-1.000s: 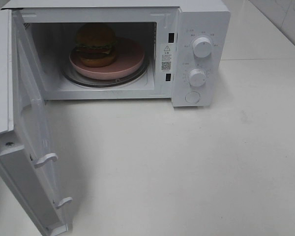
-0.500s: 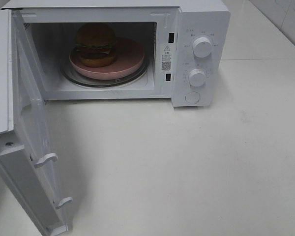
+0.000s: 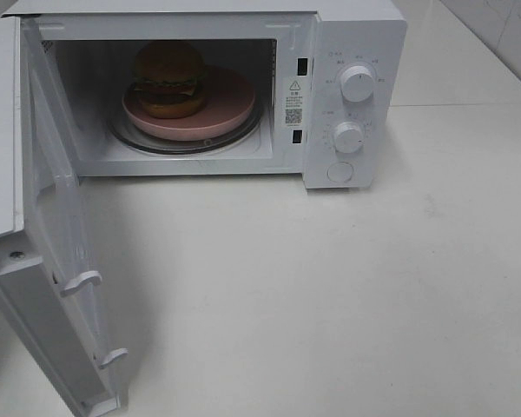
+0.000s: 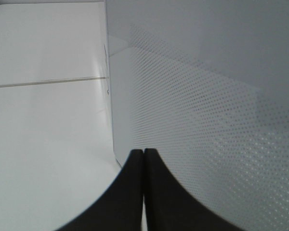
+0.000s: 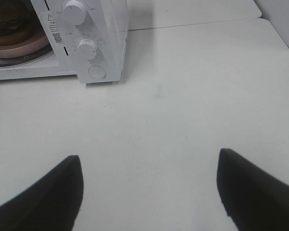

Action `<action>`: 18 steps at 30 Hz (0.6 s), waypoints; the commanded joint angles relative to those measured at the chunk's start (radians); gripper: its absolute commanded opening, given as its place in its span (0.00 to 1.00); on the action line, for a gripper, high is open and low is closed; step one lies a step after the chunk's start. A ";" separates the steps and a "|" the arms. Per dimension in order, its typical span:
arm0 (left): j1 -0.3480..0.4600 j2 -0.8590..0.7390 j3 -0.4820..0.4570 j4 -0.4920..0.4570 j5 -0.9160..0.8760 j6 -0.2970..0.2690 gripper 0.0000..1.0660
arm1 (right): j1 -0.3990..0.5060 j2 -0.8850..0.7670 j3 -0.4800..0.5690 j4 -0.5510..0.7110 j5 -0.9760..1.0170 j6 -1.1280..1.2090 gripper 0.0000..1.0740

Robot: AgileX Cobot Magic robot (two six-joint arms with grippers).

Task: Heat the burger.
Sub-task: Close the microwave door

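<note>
The burger (image 3: 168,79) sits on a pink plate (image 3: 230,109) on the glass turntable inside the white microwave (image 3: 356,52). The microwave door (image 3: 56,252) stands wide open to the left. In the right wrist view the burger (image 5: 10,29) and the pink plate (image 5: 19,48) show at the edge. My left gripper (image 4: 143,159) is shut and empty, its tips close to the outer face of the door (image 4: 207,96). My right gripper (image 5: 149,187) is open and empty above the table, in front of the microwave's knob panel. Neither gripper shows in the exterior high view.
Two white knobs (image 3: 357,83) (image 3: 348,137) and a round button (image 3: 339,172) sit on the microwave's right panel. The white table (image 3: 330,287) stretches in front and to the right. A tiled wall corner (image 3: 504,26) is at the far right.
</note>
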 commanded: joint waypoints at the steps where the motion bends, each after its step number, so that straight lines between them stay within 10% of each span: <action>1: -0.027 0.042 -0.032 -0.003 -0.045 -0.008 0.00 | -0.007 -0.027 0.007 -0.003 -0.006 -0.002 0.71; 18: -0.320 0.230 -0.201 -0.297 -0.054 0.106 0.00 | -0.007 -0.027 0.007 -0.003 -0.006 -0.002 0.71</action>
